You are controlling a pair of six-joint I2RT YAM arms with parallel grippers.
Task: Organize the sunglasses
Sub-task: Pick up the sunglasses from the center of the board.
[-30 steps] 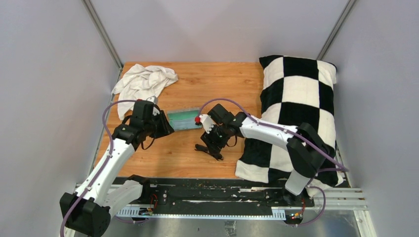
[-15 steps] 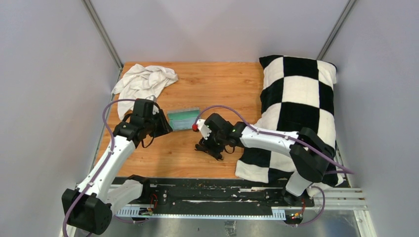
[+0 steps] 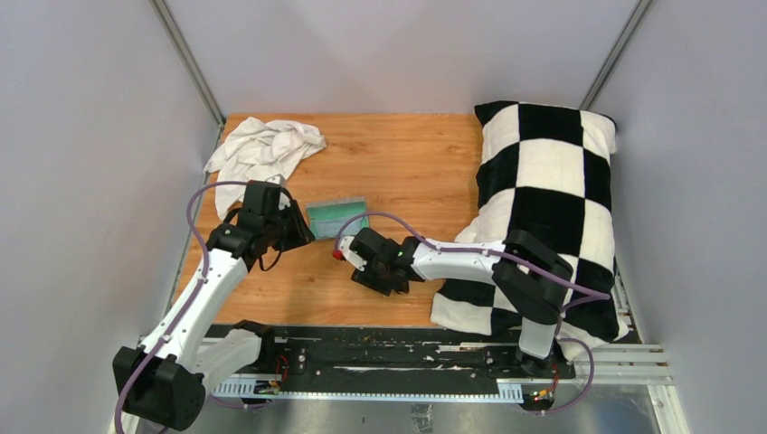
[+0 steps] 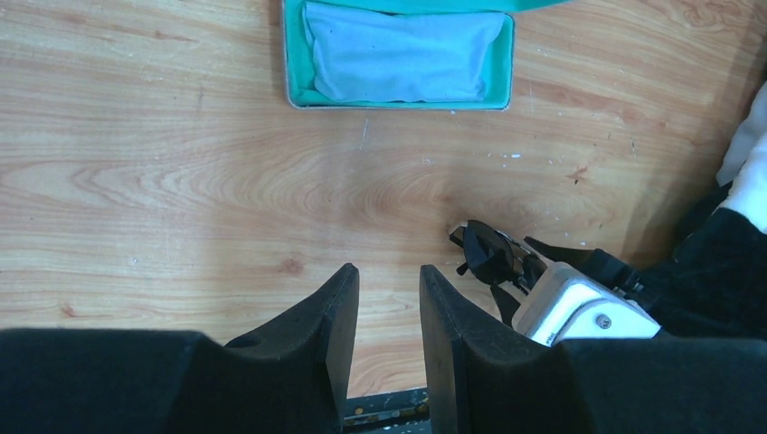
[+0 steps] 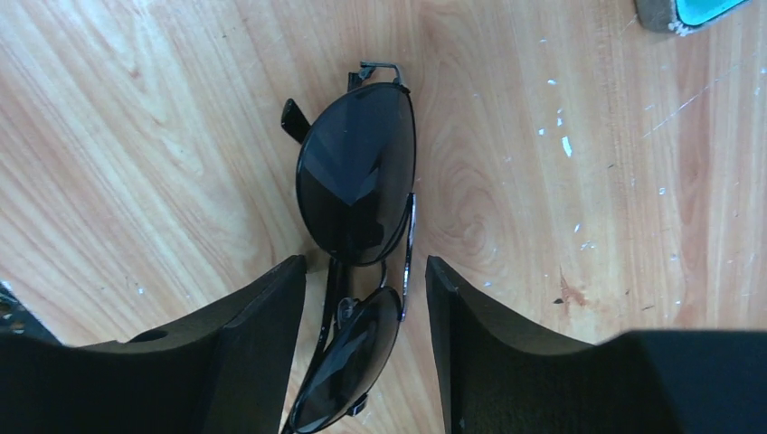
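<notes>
Near front edge of table (image 3: 407, 145) | sunglasses (image 5: 357, 181) flat | R gripper (image 5: 364, 280) spread, straddling bridge, no grip | L gripper (image 4: 389, 289) spread, empty | adv: pinch frame, not lens

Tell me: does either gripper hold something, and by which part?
Nothing is held yet. The right gripper stands open around the sunglasses at their bridge, fingers apparently not touching; the left gripper is empty.

The right arm lies low and stretched out, with the right gripper (image 5: 366, 271) parted, one finger on each side of the sunglasses (image 5: 357, 172). The left arm is bent, with the left gripper (image 4: 389, 280) narrowly parted, holding nothing, raised well left of the sunglasses.
</notes>
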